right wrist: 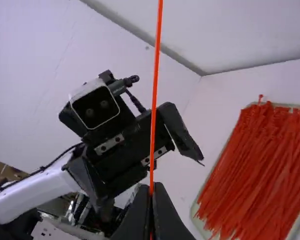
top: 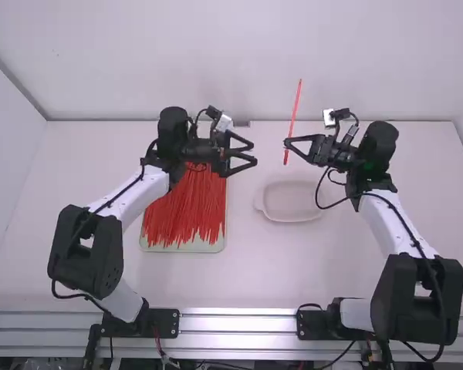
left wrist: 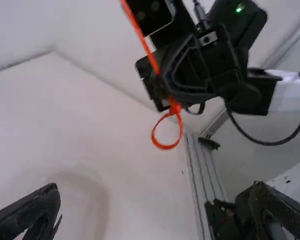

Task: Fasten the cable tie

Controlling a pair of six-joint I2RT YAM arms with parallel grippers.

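Cable tie (top: 295, 116), thin and bright red, slanted well over toward the back wall, above the table (top: 332, 254), clenched near its lower end by the right gripper (top: 292, 146). Its long straight tail slanted up, and below the grip it curled into a small loop. Left gripper (top: 249, 153) hung released, jaws spread, near the far end of a tray (top: 181, 248) of matching red ties (top: 187, 204).
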